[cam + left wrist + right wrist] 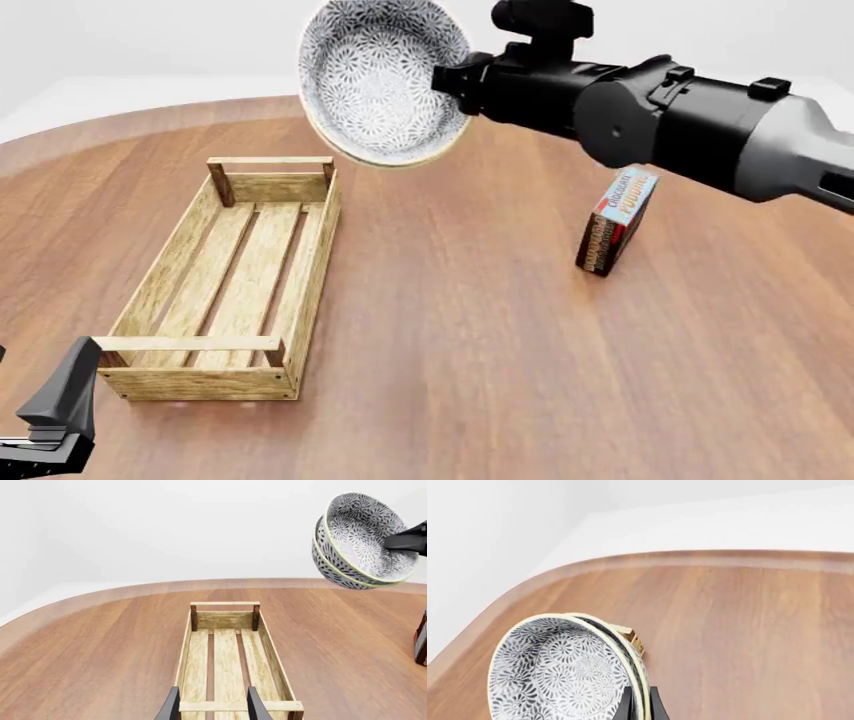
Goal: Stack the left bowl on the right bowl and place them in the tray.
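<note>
Right arm (667,115): matte black housing, thick rounded cylindrical joint sections, staying black at the rear segment by the frame edge. Small black rectangular lugs stand on its upper side; a blocky black module sits atop the wrist.

Right end effector (639,707): two thin, flat black fingers (627,707).

Left end effector (212,706): black, slim tapered fingers (170,707). From the front, its body (54,415) is dark grey, angular and wedge-shaped.
</note>
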You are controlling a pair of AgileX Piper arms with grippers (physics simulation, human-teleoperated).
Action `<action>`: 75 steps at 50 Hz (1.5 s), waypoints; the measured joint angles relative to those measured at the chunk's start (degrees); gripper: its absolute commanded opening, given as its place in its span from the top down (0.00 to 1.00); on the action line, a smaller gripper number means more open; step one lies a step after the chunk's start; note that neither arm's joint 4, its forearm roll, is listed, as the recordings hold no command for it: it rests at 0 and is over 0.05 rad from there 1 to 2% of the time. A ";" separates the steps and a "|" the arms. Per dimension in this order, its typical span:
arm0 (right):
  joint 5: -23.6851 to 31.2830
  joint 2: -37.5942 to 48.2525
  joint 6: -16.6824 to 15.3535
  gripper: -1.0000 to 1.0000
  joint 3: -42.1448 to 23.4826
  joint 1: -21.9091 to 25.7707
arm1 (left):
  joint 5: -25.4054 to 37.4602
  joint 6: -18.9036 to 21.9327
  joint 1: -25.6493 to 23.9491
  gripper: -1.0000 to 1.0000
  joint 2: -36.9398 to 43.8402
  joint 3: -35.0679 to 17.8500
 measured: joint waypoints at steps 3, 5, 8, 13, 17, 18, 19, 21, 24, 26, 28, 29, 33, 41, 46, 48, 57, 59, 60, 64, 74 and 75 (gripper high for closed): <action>-0.02 2.10 0.27 1.00 -2.21 0.69 | 0.00 0.00 0.00 0.00 0.00 0.00; 0.00 3.40 0.44 1.00 -3.58 1.13 | 0.00 0.00 0.00 0.00 0.00 0.00; 0.07 5.44 0.69 1.00 -5.68 1.86 | 0.00 0.00 0.00 0.00 0.00 0.00; 0.09 9.13 1.16 1.00 -9.16 3.22 | 0.00 0.00 0.00 0.00 0.00 0.00; 0.13 12.50 1.64 1.00 -12.20 4.17 | 0.00 0.00 0.00 0.00 0.00 0.00; 0.17 13.33 1.75 1.00 -12.94 4.37 | 0.00 0.00 0.00 0.00 0.00 0.00; 0.22 14.17 1.86 1.00 -13.72 4.57 | 0.00 0.00 0.00 0.00 0.00 0.00; 0.37 15.91 2.12 1.00 -15.38 4.94 | 0.00 0.00 0.00 0.00 0.00 0.00; 0.69 18.58 2.49 1.00 -18.06 5.48 | 0.00 0.00 0.00 0.00 0.00 0.00; 0.96 20.33 2.70 1.00 -19.87 5.80 | 0.00 0.00 0.00 0.00 0.00 0.00; 1.25 22.13 2.92 1.00 -21.75 6.10 | 0.00 0.00 0.00 0.00 0.00 0.00; 1.39 23.01 3.02 1.00 -22.65 6.23 | 0.00 0.00 0.00 0.00 0.00 0.00; 1.97 26.39 3.44 1.00 -26.16 6.72 | 0.00 0.00 0.00 0.00 0.00 0.00; 3.48 32.02 3.76 1.00 -32.59 7.58 | 0.00 0.00 0.00 0.00 0.00 0.00; 3.96 34.42 3.80 1.00 -35.36 8.04 | 0.00 0.00 0.00 0.00 0.00 0.00; 4.07 35.20 3.83 1.00 -36.20 8.20 | 0.00 0.00 0.00 0.00 0.00 0.00; 4.11 37.67 4.03 1.00 -38.40 8.99 | 0.00 0.00 0.00 0.00 0.00 0.00; 4.01 38.05 4.07 1.00 -38.65 9.15 | 0.00 0.00 0.00 0.00 0.00 0.00; 3.93 38.22 4.09 1.00 -38.76 9.22 | 0.00 0.00 0.00 0.00 0.00 0.00; 3.57 39.01 4.23 1.00 -39.18 9.47 | 0.00 0.00 0.00 0.00 0.00 0.00; 2.43 41.27 4.83 1.00 -40.19 10.12 | 0.00 0.00 0.00 0.00 0.00 0.00; 2.34 41.49 4.87 1.00 -40.32 10.20 | 0.00 0.00 0.00 0.00 0.00 0.00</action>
